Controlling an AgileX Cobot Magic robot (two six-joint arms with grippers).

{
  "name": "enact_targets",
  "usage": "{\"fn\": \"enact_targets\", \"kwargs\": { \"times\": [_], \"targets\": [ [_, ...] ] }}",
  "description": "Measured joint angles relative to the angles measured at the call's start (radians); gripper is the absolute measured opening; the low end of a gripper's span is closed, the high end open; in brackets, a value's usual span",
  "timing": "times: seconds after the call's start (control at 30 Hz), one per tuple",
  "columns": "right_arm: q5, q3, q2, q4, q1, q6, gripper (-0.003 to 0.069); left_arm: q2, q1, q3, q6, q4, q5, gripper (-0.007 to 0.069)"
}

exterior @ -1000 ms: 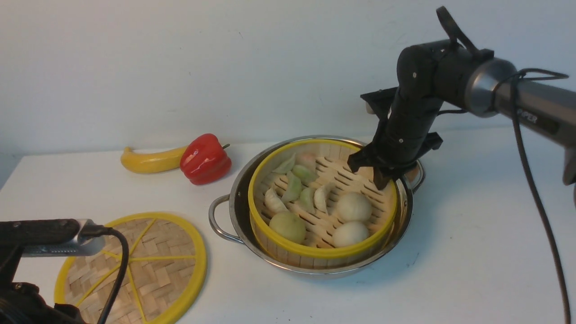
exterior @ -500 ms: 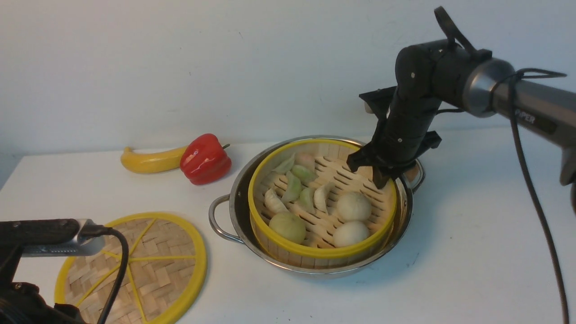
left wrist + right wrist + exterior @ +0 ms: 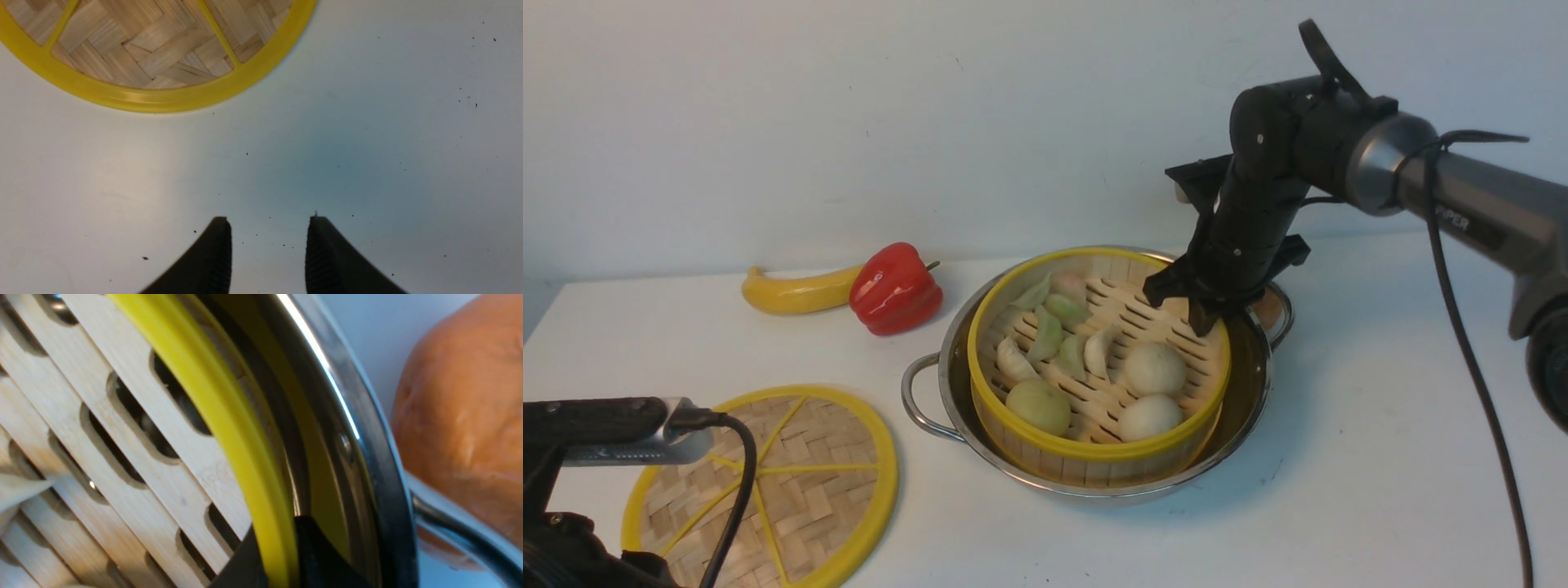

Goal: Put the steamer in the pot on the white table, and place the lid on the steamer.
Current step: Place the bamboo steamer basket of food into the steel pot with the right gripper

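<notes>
Only right wrist view shows right gripper (image 3: 282, 547) clenched on steamer (image 3: 212, 408) rim; left gripper (image 3: 267, 228) released.

Round bamboo steamer (image 3: 1094, 447) with a yellow rim and slatted floor, holding pale dumplings and 3 round buns, sits inside a wide, shiny steel pot (image 3: 1245, 392) with loop handles, near the middle of the white table (image 3: 1339, 457). The steamer crowds the pot's left wall; the right gripper (image 3: 1205, 314) pinches its far right rim. The flat woven lid (image 3: 800, 482), yellow-rimmed with yellow spokes, lies near the table's front left corner.
</notes>
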Motion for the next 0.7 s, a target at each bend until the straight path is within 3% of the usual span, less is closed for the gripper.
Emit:
{"fn": "enact_targets", "kwargs": {
  "times": [0.23,0.7],
  "targets": [
    [0.001,0.0,0.0,0.004,0.0,-0.003,0.0097,0.0,0.0,0.0,0.0,0.0,0.0,0.0249],
    [-0.001,-0.009,-0.003,0.036,0.0,-0.002,0.0253,0.0,0.0,0.0,0.0,0.003,0.0,0.0249]
  ]
}}
